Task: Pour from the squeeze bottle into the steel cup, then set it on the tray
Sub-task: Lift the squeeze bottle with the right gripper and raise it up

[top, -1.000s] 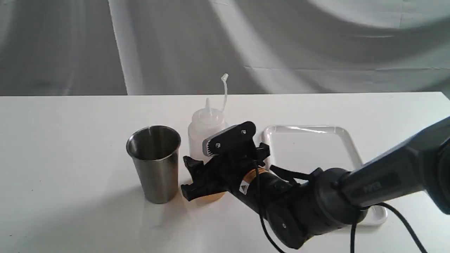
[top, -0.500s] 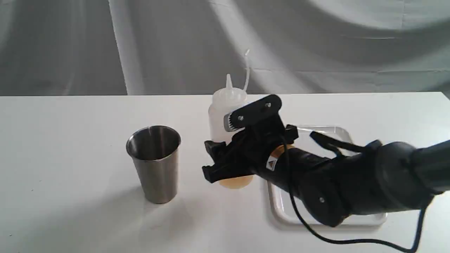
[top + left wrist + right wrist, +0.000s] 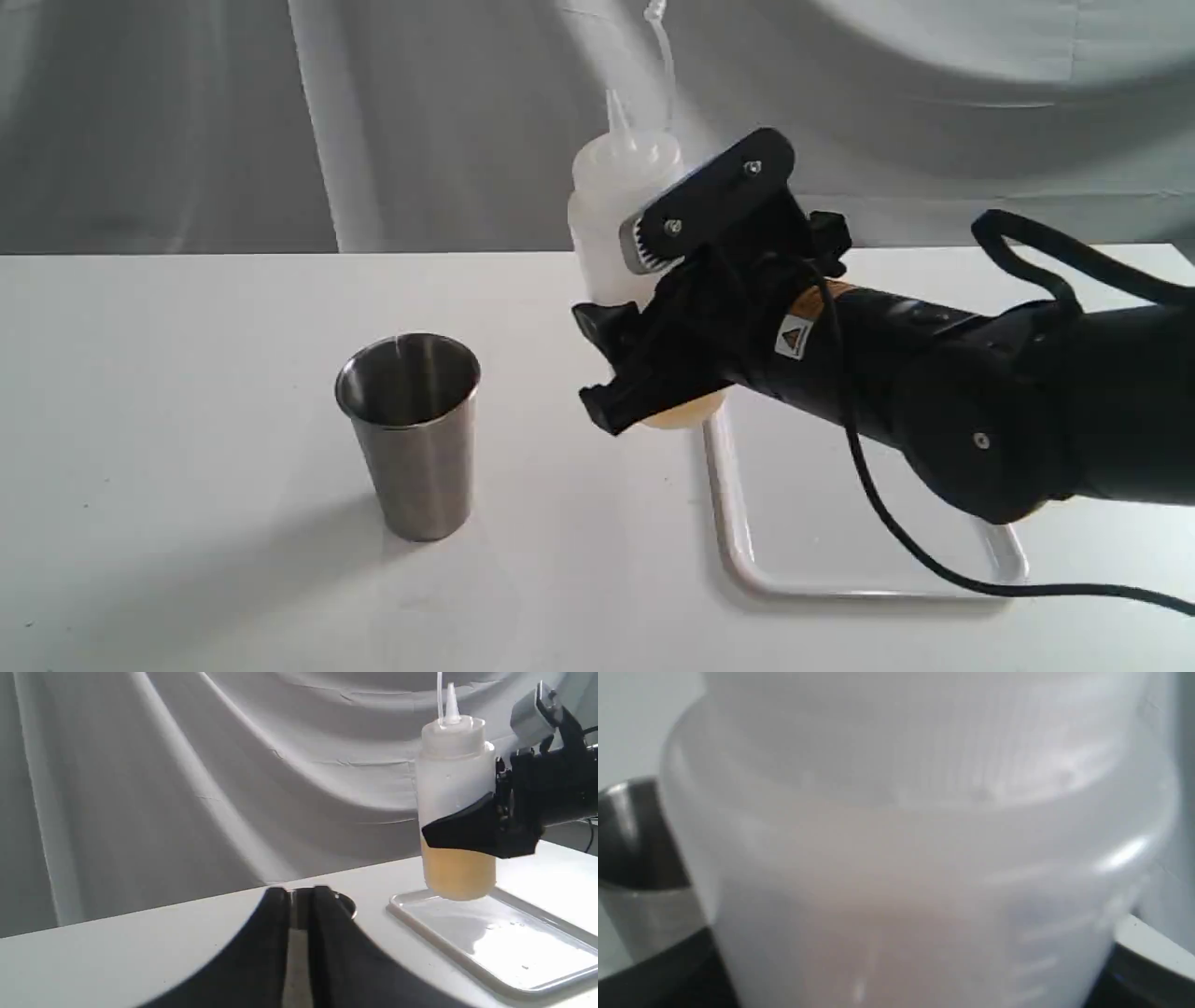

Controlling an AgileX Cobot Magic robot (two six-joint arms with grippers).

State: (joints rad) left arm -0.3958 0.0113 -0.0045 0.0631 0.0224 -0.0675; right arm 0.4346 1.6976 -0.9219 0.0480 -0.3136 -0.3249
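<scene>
My right gripper [image 3: 644,369] clamps its 2 black fingers around the translucent whitish squeeze bottle with a pointed nozzle [image 3: 616,210]. It holds the bottle upright in the air over the cup-side edge of the flat white rectangular tray [image 3: 738,551], amber liquid filling the lower part. The brushed steel cup [image 3: 411,429] stands apart on the white table [image 3: 187,373]. My left gripper [image 3: 299,947], seen only from its own wrist, is empty, fingers drawn almost together.

Open gap — steel cup [image 3: 411,429] to tray [image 3: 794,504]
</scene>
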